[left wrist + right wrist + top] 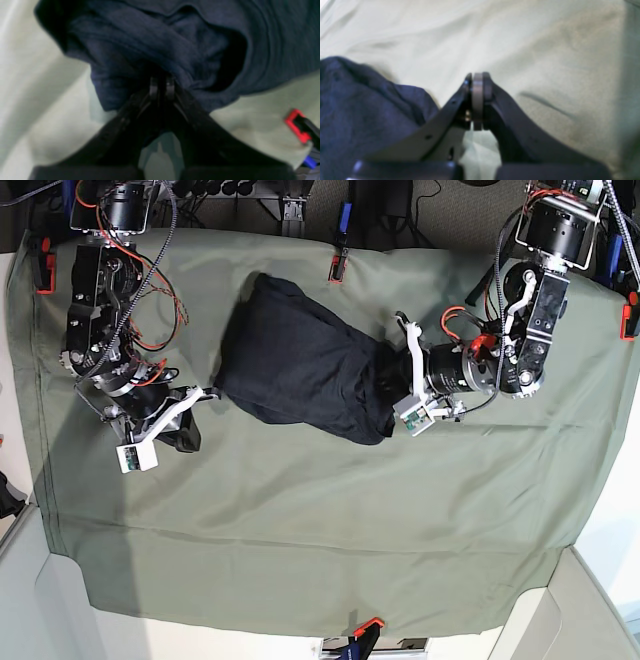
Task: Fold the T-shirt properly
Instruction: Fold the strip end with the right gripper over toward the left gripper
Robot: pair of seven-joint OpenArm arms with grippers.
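Observation:
The T-shirt [300, 365] is a dark navy bundle lying crumpled on the green sheet, left of centre in the base view. My left gripper [392, 392] is at the bundle's right end. In the left wrist view the left gripper [162, 86] is shut on a bunched fold of the T-shirt [160, 42]. My right gripper [205, 394] sits just off the bundle's left edge. In the right wrist view the right gripper [478, 83] is shut with nothing in it over bare sheet, and the T-shirt [362, 112] lies to its left.
The sage-green sheet [320, 520] covers the whole table, with soft wrinkles. Red clamps hold its edges at the back [340, 268], far left [42, 265], far right [628, 315] and front [365, 627]. One clamp [297, 125] shows in the left wrist view.

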